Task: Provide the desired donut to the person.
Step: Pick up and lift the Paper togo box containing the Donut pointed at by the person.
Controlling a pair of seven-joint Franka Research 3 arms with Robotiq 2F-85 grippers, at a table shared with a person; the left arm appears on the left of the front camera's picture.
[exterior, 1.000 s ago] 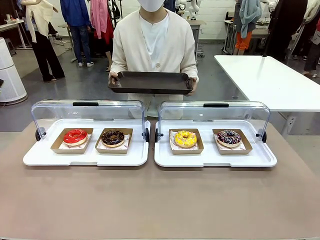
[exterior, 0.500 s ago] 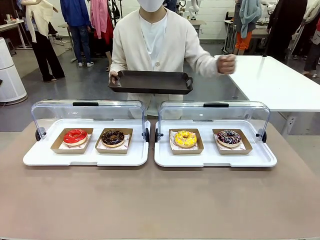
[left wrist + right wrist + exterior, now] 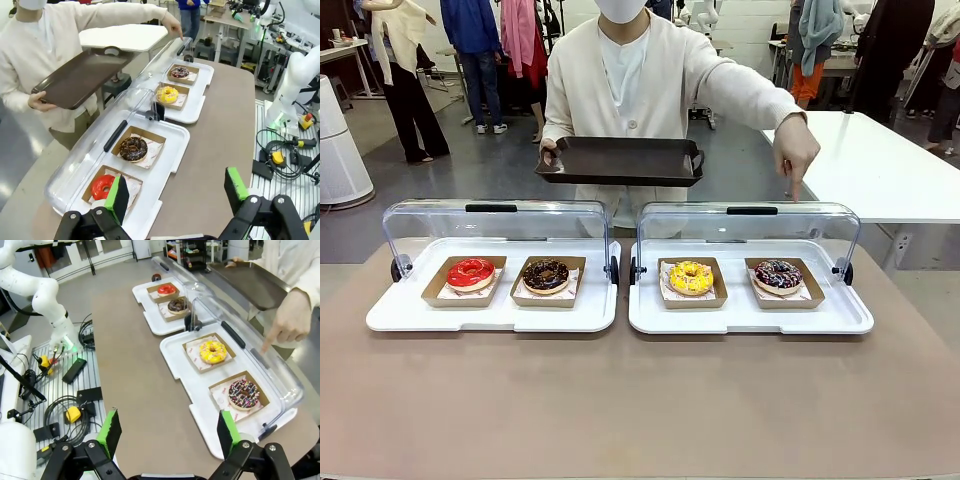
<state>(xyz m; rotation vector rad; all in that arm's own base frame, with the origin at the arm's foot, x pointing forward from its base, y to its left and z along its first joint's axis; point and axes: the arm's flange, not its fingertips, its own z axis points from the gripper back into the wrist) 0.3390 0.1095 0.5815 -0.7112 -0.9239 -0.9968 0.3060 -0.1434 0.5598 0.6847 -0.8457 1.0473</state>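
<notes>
The person (image 3: 630,70) in a cream cardigan stands at the far side, holding a dark tray (image 3: 620,160) in one hand. Their other hand (image 3: 796,150) points a finger down over the sprinkled chocolate donut (image 3: 778,275), which also shows in the right wrist view (image 3: 243,394). On the same white display tray (image 3: 750,315) sits a yellow donut (image 3: 691,277). The left display tray (image 3: 490,315) carries a red donut (image 3: 471,272) and a chocolate donut (image 3: 546,275). My left gripper (image 3: 177,197) and right gripper (image 3: 167,432) hang open, back from the trays, holding nothing.
Clear hinged lids (image 3: 500,225) stand open behind both display trays. Each donut lies in a brown paper box. The brown tabletop (image 3: 640,400) in front is bare. A white table (image 3: 860,160) stands at the back right. Cables lie on the grooved metal base.
The person's hand left the dark tray, swung out to the right and now points down over the sprinkled chocolate donut. The tray is held in one hand. Donuts have not moved.
</notes>
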